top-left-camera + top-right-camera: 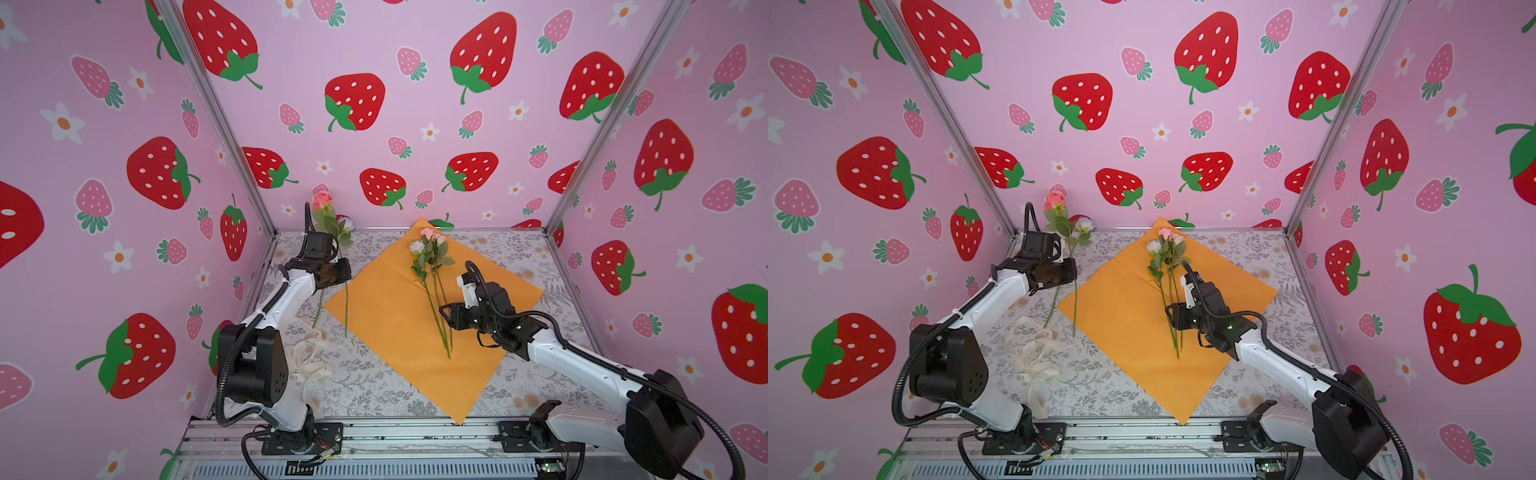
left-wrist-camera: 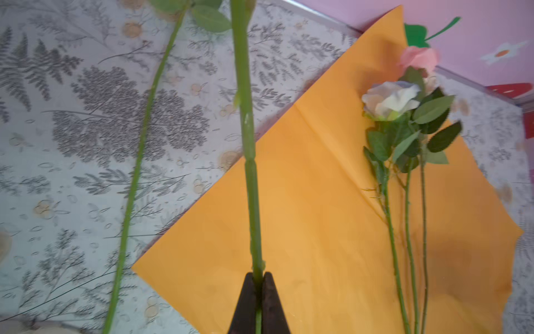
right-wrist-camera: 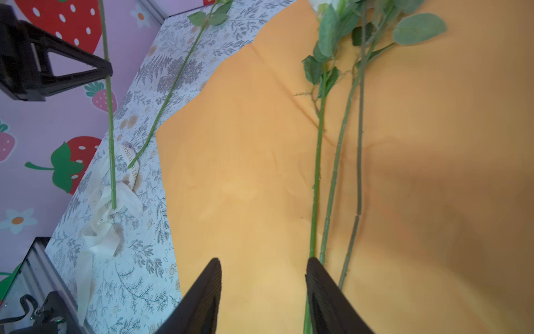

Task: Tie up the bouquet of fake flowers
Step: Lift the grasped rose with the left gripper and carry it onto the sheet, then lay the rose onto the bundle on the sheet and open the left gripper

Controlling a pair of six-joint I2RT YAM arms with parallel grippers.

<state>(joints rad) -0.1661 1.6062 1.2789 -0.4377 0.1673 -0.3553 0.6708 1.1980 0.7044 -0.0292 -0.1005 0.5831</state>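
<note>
We see left fingers (image 2: 245, 300) clamped on one rose stem (image 2: 250, 188) at the left corner of the orange paper (image 1: 386, 332), right fingers (image 3: 206, 286) apart above it.

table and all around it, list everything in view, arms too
paper: one, orange, mid table
laid roses: three, pink and white heads, green stems, on paper
held rose: one, green stem, in left tool, by paper's left edge
loose rose: one, green stem, on table left of paper
ribbon: one, cream, front left of table
table: one, grey leaf print
walls: three, pink, strawberry print
left tool: one, black, shut on held rose
right tool: one, black, open, over paper beside laid roses
</note>
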